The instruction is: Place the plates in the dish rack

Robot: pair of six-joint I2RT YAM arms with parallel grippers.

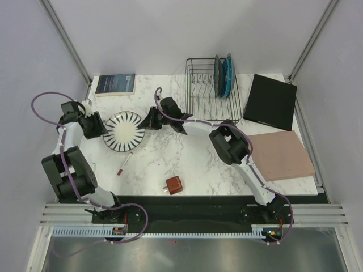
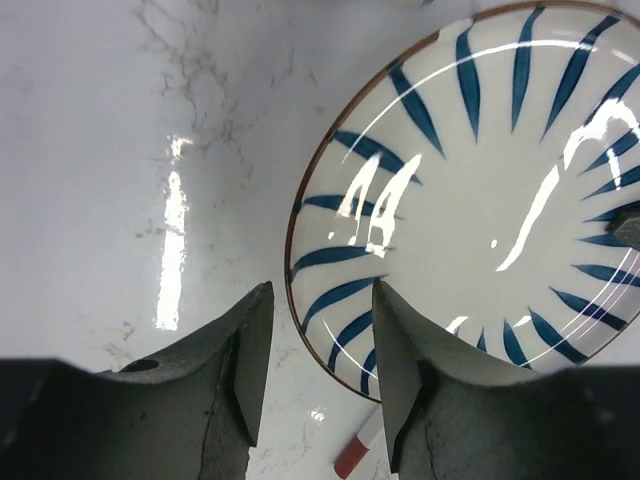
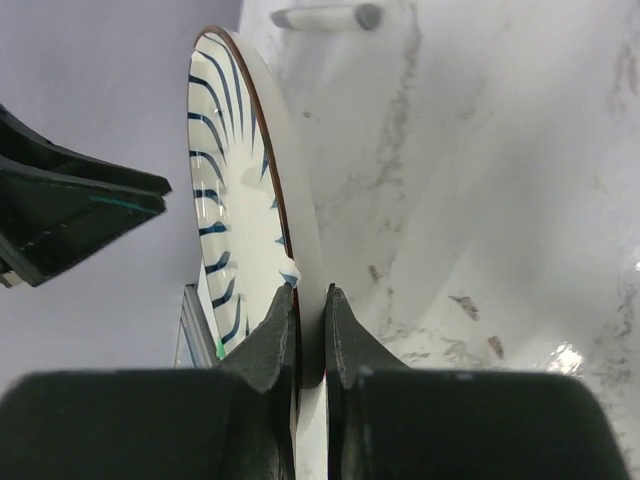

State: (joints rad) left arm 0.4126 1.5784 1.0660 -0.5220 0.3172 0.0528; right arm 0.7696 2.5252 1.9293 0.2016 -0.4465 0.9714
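The white plate with dark radial stripes is held up off the marble table between my two grippers. My right gripper is shut on its right rim; in the right wrist view the jaws pinch the plate's edge. My left gripper is open at the plate's left side; in the left wrist view its fingertips straddle the plate's rim without touching it. The black wire dish rack stands at the back, with a dark plate and a blue plate upright at its right end.
A red-capped pen lies just in front of the plate, also in the left wrist view. A brown block sits near the front. A book is at the back left. A black panel and a pink board are at the right.
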